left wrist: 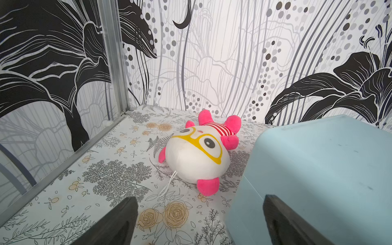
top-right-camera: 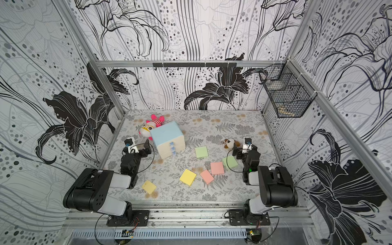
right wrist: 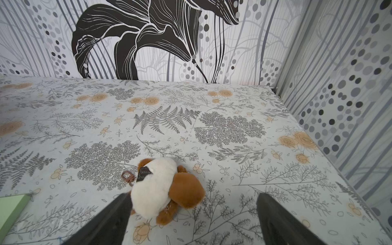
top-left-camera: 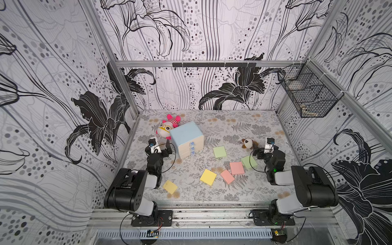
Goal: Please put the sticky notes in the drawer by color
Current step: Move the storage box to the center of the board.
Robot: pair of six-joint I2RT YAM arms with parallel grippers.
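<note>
The drawer (left wrist: pixel 318 169) stands just beside my left gripper (left wrist: pixel 199 199). A plush dog (right wrist: pixel 157 191) crowds my right gripper (right wrist: pixel 193 196). The table (top-left-camera: pixel 233 125) behind is open.

Pink plush (top-left-camera: pixel 166 128), brown-white plush dog (top-left-camera: pixel 247 143), wire basket (top-left-camera: pixel 308 94) on wall.

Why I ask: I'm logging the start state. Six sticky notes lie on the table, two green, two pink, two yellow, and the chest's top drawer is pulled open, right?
Not quite. The top drawer is shut, with its front flush with the two drawers below it, as both top views show. The rest holds: the six sticky notes do lie on the table in those colours.
</note>
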